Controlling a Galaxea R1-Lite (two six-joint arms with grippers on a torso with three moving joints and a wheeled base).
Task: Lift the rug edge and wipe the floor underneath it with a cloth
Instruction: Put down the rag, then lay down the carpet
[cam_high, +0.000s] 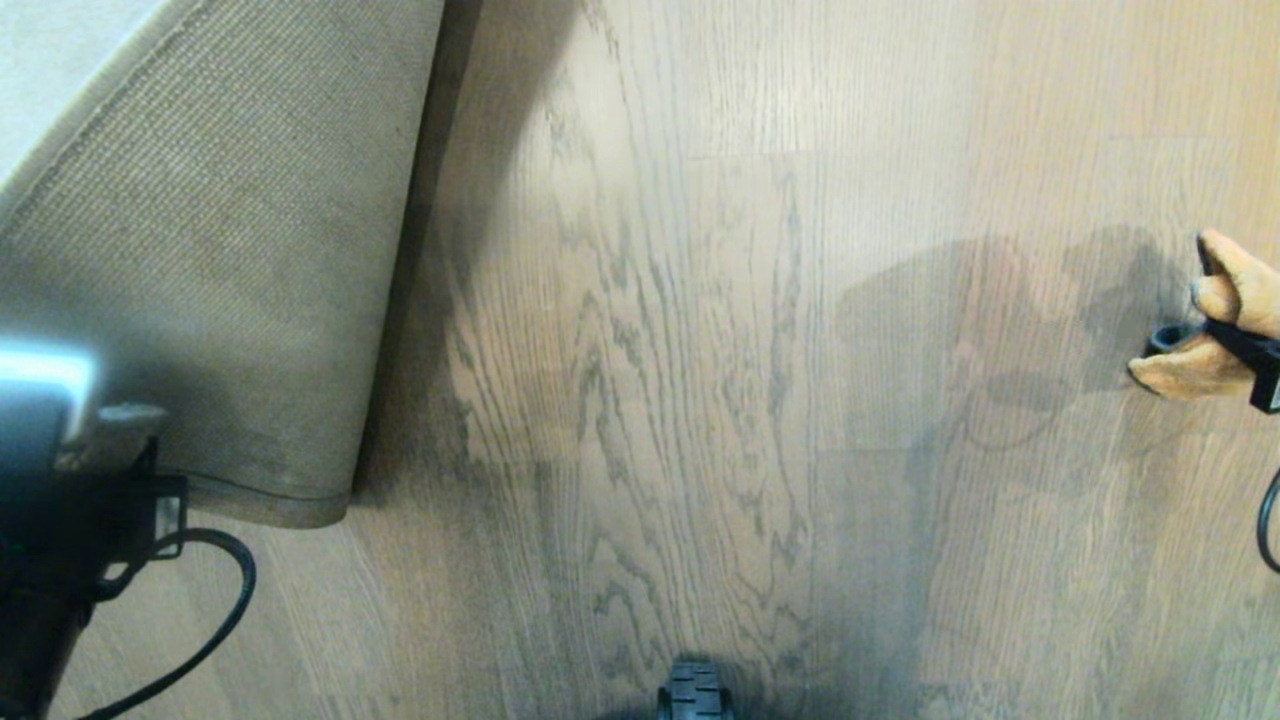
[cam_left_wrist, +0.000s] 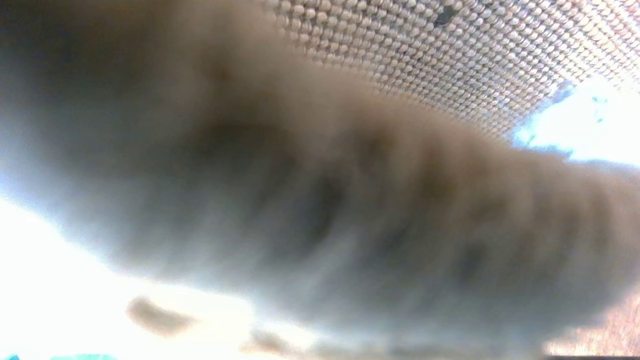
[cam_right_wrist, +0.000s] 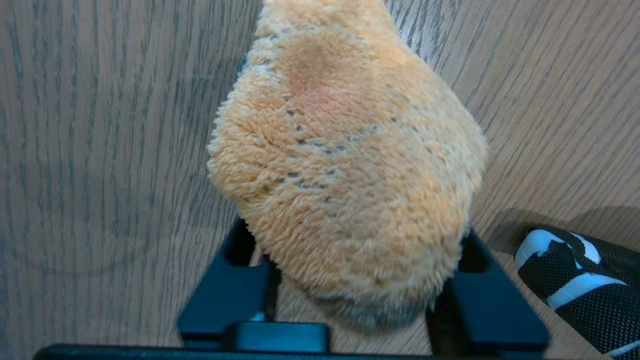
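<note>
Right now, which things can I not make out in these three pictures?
Head view: the right gripper and the cloth are cut off by the right edge.
Left wrist view: the rug edge is a blur against the lens.
Right wrist view: the cloth covers the floor beneath; a black-and-white object is cut off at the corner.

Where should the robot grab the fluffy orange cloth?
Probably the bunched end of the cloth hanging between the right pincer fingers, coming from straight above. It hangs as a plump bunch above the floor, thick enough to pinch. The fingers stand apart on each side of it, so closing there should catch it.
</note>
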